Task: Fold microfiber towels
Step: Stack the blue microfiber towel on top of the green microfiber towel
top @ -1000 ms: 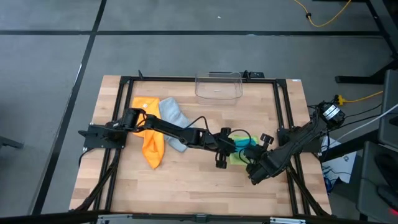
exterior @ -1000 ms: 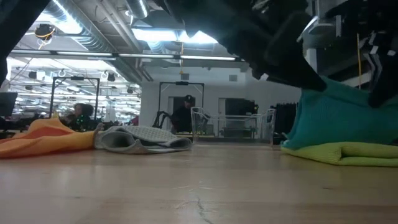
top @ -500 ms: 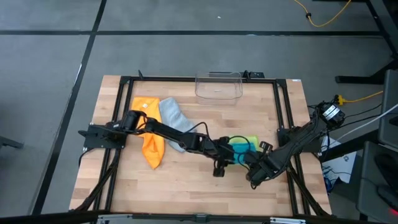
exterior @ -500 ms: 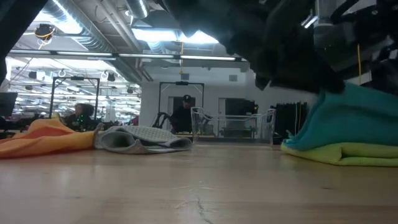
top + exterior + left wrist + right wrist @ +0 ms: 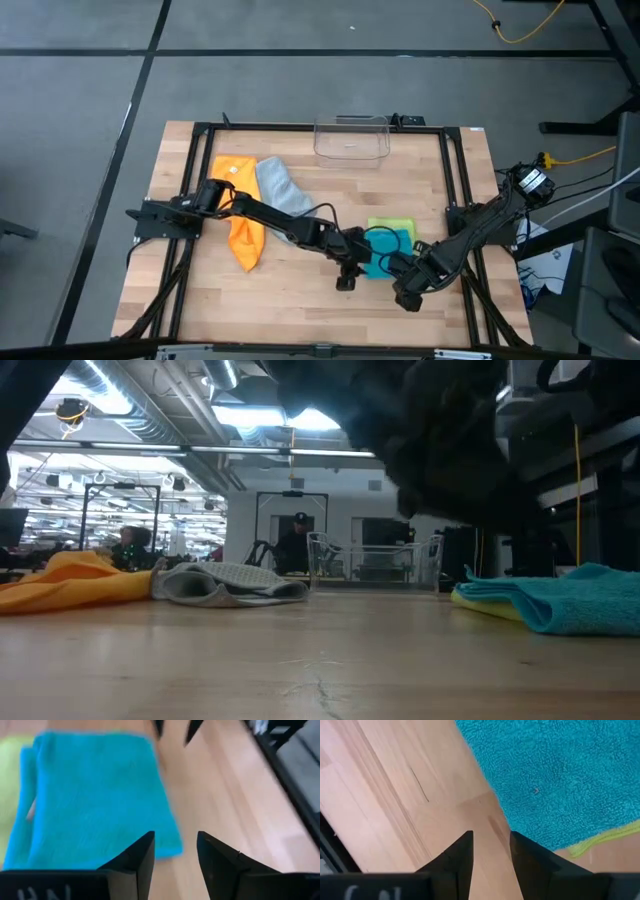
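Low view: dark arms hide both pincers; wrist views show each apart, empty, over teal towel (image 5: 95, 800).

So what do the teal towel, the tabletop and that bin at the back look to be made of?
Teal towel: soft looped pile, matte, probably microfiber; fuzzy nap shows in the right wrist view. Tabletop: pale wood planks, smooth finish, with visible grain and seams. Bin: clear, glossy, likely rigid plastic; the table shows through it.
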### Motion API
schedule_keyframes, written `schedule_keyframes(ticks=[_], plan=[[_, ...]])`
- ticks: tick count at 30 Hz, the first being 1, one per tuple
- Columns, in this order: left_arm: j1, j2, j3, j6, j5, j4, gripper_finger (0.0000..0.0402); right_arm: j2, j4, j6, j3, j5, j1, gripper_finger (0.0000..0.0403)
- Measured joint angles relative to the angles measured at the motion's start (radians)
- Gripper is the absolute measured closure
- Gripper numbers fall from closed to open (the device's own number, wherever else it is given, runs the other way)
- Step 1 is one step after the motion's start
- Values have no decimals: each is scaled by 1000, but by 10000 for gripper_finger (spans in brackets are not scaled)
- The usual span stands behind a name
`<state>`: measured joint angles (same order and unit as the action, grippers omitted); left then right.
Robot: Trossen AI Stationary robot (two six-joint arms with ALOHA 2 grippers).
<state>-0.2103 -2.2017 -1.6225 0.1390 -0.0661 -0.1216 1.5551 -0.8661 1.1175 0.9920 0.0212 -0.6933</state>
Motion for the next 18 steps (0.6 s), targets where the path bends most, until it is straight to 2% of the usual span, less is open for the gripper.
schedule_keyframes(ticks=[3, 9, 13, 18], plan=[[19, 0, 0, 42, 4, -97, 263, 0, 1, 0, 0, 9, 0, 272], [69, -1, 0, 20, 49, -219, 263, 0, 3, -1, 2, 90, 0, 272], [103, -38, -1, 10, 40, -228, 263, 0, 3, -1, 2, 136, 0, 272], [128, -78, -5, -1, 0, -177, 262, 0, 3, 4, 2, 287, 5, 272]])
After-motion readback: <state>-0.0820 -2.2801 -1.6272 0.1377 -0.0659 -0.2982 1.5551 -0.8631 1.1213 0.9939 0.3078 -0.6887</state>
